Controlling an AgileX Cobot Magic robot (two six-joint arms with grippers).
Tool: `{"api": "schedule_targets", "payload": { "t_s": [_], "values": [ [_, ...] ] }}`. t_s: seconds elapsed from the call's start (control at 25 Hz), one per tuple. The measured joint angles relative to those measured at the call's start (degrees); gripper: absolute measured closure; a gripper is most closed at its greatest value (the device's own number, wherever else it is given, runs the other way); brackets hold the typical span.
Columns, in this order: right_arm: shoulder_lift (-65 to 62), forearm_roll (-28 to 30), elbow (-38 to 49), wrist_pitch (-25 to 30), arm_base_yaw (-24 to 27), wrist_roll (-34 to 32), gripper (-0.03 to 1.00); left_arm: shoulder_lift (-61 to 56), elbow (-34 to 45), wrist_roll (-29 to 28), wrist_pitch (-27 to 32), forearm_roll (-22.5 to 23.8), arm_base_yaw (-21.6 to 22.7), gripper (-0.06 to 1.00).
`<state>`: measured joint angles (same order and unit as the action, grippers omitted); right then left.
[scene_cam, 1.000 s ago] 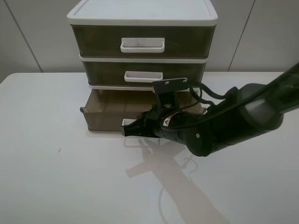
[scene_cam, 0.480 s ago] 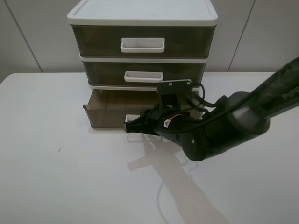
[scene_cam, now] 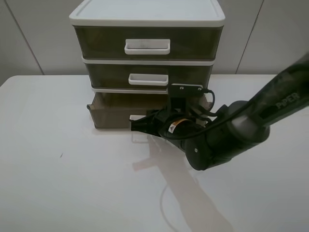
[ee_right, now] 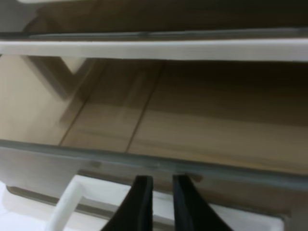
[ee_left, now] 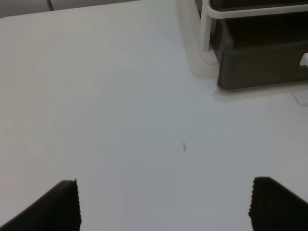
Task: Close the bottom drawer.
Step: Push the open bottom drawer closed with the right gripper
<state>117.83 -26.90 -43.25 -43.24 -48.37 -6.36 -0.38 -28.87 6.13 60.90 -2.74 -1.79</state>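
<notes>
The bottom drawer (scene_cam: 108, 115) of the white-framed unit (scene_cam: 145, 17) stands partly open, smoky brown, with its white loop handle (scene_cam: 136, 118) at the front. My right gripper (scene_cam: 137, 126) is shut with its tips against the drawer front at the handle. In the right wrist view the fingertips (ee_right: 143, 199) rest side by side on the white handle (ee_right: 72, 199), below the drawer's rim (ee_right: 144, 161); the drawer looks empty inside. My left gripper (ee_left: 166, 207) is open over bare table, well away from the drawer's corner (ee_left: 262, 67). It is out of the exterior high view.
The middle drawer (scene_cam: 148, 79) and top drawer (scene_cam: 147, 46) are closed. The unit stands at the back of a white table (scene_cam: 58, 169), against a pale wall. My right arm (scene_cam: 217, 140) stretches across the table's right half.
The bottom drawer has slid further back into the unit. My right gripper has moved with it toward the unit, still against the drawer front.
</notes>
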Motion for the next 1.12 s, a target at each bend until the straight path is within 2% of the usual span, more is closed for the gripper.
{"api": "schedule_targets", "payload": {
  "t_s": [0.16, 0.64, 1.12],
  "values": [
    [1.73, 0.0, -0.51, -1.53, -0.06, -2.16, 0.95, 0.0, 0.0, 0.0, 0.0, 0.0, 0.0, 0.23],
    [2.67, -1.63, -3.06, -3.2, -1.25, -2.54, 0.95, 0.0, 0.0, 0.0, 0.0, 0.0, 0.0, 0.23],
    [5.31, -2.42, -3.38, -8.64, -1.32, -2.54, 0.95, 0.0, 0.0, 0.0, 0.0, 0.0, 0.0, 0.23]
  ]
}}
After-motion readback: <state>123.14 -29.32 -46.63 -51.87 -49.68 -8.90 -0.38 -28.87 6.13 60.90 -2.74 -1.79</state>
